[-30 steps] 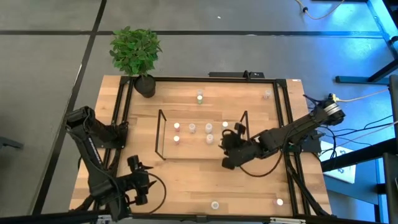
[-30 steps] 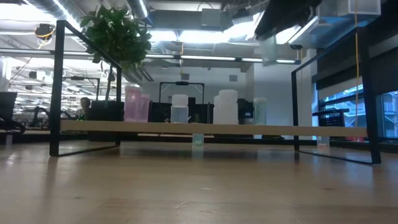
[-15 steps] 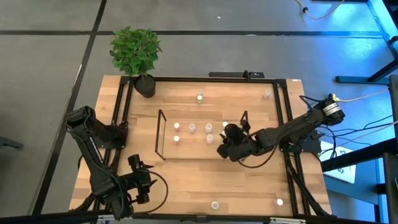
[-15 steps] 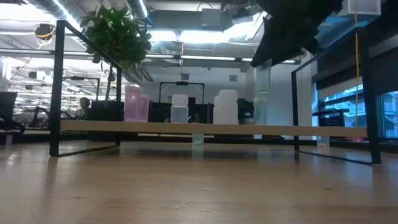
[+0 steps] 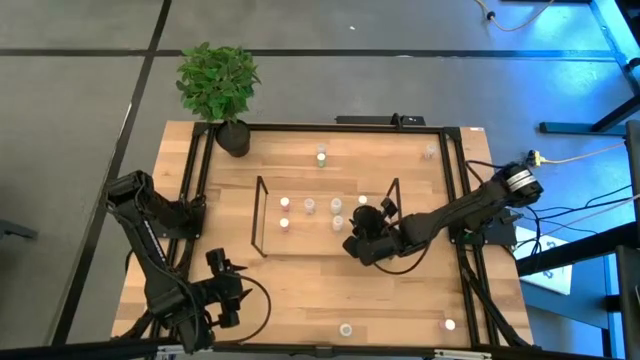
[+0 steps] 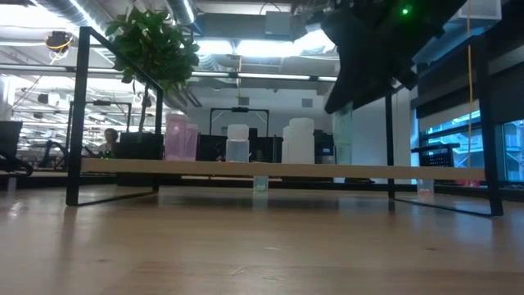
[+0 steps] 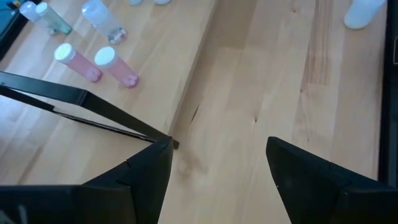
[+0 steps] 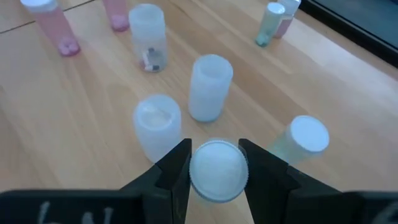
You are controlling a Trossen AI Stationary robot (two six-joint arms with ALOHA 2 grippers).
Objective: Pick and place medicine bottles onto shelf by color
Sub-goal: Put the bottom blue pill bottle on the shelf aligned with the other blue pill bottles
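1. Nearest edge first: two loose medicine bottles [image 5: 345, 328] waiting at 5 to 6 o'clock of the tabletop [image 5: 300, 300], not yet sorted.
2. Left gripper [image 7: 217, 146] parked around 7 o'clock, jaws apart, nothing between them.
3. Mid-table: right gripper [image 8: 216, 163] hanging over the 3 o'clock end of the shelf [image 5: 256, 215], clamped on a white-capped bottle [image 8: 217, 177] that looks pale green from the low view.
4. Best bet for this step: lower straight down, keep it upright, let go only once the base sits on the board.
5. Tight spot though, with a greenish bottle [image 8: 298, 140] and two clear bottles [image 8: 210, 87] just beside. Aim next to the green one, mind the finger clearance.
6. Farthest: three more strays [image 5: 321, 156] toward 12 and 1 o'clock.
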